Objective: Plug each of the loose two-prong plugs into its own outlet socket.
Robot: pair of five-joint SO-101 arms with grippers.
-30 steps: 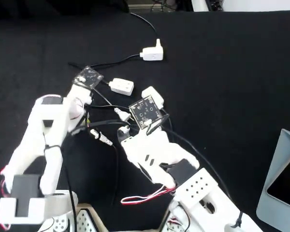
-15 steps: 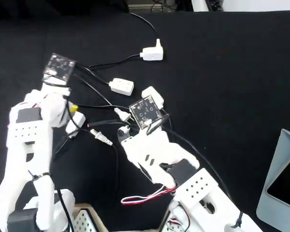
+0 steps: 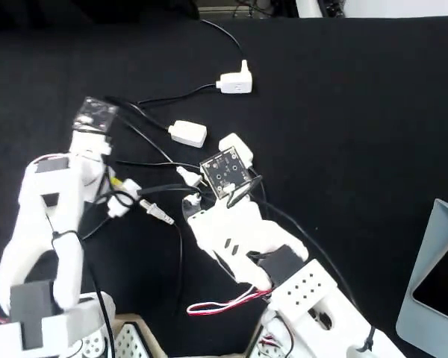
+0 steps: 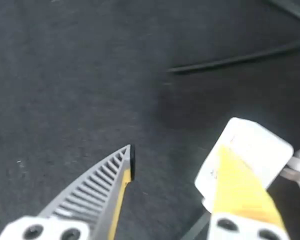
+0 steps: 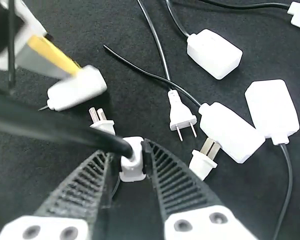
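My right gripper (image 5: 127, 150) is shut on a white two-prong plug (image 5: 132, 165) whose black cable runs off to the side; in the high view it (image 3: 194, 203) sits mid-table. My left gripper (image 4: 182, 145) stands open over bare black cloth with nothing between its fingers, just beside the right one (image 3: 125, 196). Its yellow fingertip (image 5: 75, 89) is at a white outlet socket that lies close to another plug's prongs (image 5: 94, 114). A loose plug (image 5: 182, 117) and a second one (image 5: 202, 161) lie by three white outlet sockets (image 5: 213, 52) (image 5: 231, 132) (image 5: 272, 107).
Black cables (image 3: 145, 160) cross the cloth around both grippers. A further white socket with a cable (image 3: 235, 83) lies at the back. A plug (image 3: 157, 212) rests between the arms. A grey stand (image 3: 437, 276) is at the right edge.
The left arm swung out to the left and came partly back, and its gripper now sits by the plug between the arms. The right arm has kept still.
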